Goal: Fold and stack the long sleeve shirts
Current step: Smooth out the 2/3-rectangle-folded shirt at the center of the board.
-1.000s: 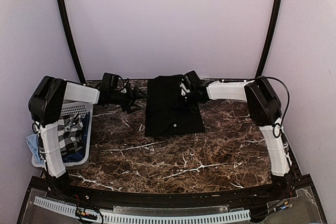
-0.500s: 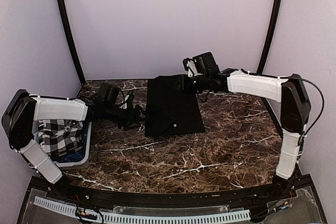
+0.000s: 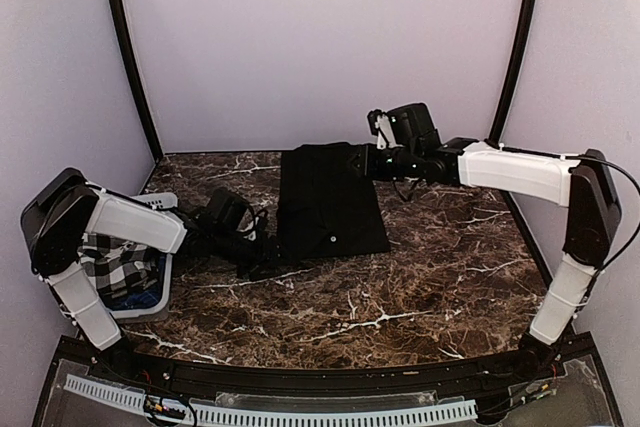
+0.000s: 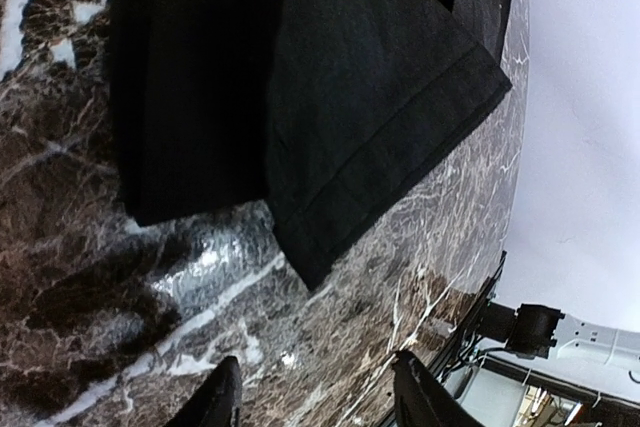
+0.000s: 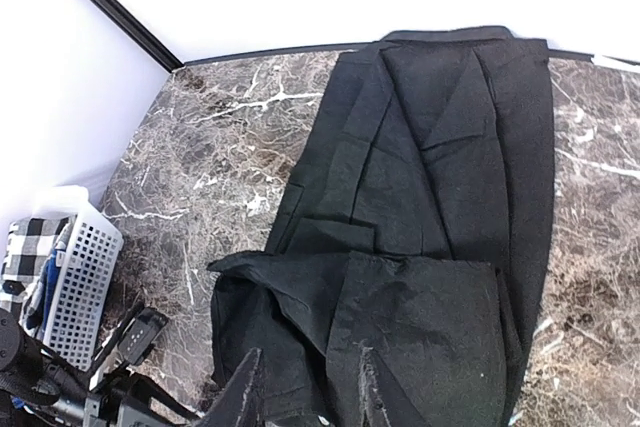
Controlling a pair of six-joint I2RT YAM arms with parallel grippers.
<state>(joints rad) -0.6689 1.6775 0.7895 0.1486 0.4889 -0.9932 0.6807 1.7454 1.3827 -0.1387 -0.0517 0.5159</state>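
Note:
One black long sleeve shirt (image 3: 328,202) lies folded into a rectangle at the back middle of the marble table, one small pale button showing. It also shows in the left wrist view (image 4: 300,77) and the right wrist view (image 5: 430,197). My left gripper (image 3: 266,261) is low over the table by the shirt's near left corner, open and empty (image 4: 320,402), with bare marble between its fingers. My right gripper (image 3: 364,161) hovers above the shirt's far right part, open and empty (image 5: 305,397), looking down on the folded cloth.
A white slatted plastic basket (image 3: 155,292) stands at the table's left edge and holds a black-and-white checked cloth (image 3: 115,255). The basket also shows in the right wrist view (image 5: 75,272). Black frame posts rise at the back corners.
My left gripper has come nearer along the shirt's left edge to its near left corner. My right gripper has let go of the shirt, risen and drawn slightly right. The shirt lies still.

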